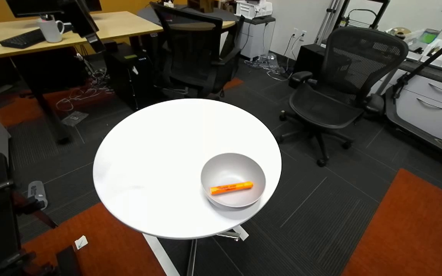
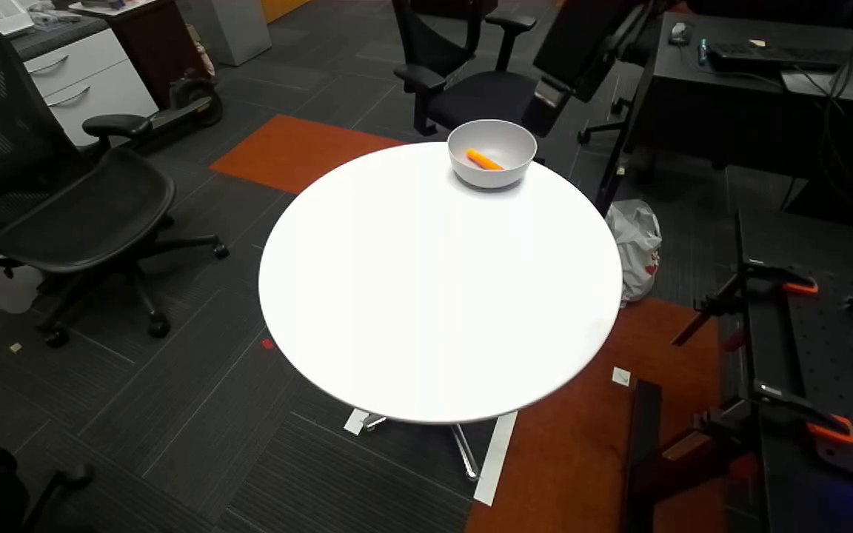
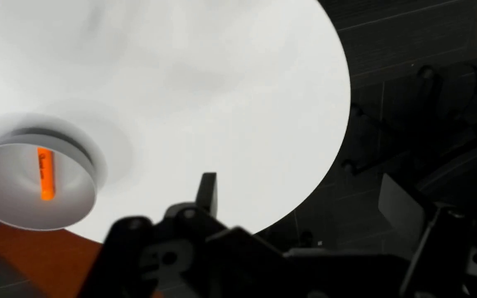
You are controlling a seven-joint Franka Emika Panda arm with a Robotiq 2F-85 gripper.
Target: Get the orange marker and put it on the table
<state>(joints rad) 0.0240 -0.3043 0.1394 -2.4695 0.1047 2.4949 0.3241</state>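
In an exterior view, the orange marker (image 1: 231,188) lay in a gray bowl (image 1: 230,168) on the round white table (image 1: 155,153). In an exterior view, the bowl sat near the edge, and a plastic bag (image 2: 635,252) showed just past the table. In the wrist view, the claw (image 3: 298,185) was spread wide apart.

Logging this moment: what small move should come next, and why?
Probably shift the gripper across to above the bowl: in the wrist view, the orange marker lies inside it, well to the left of the gripper, whose jaws stand wide apart, holding nothing.
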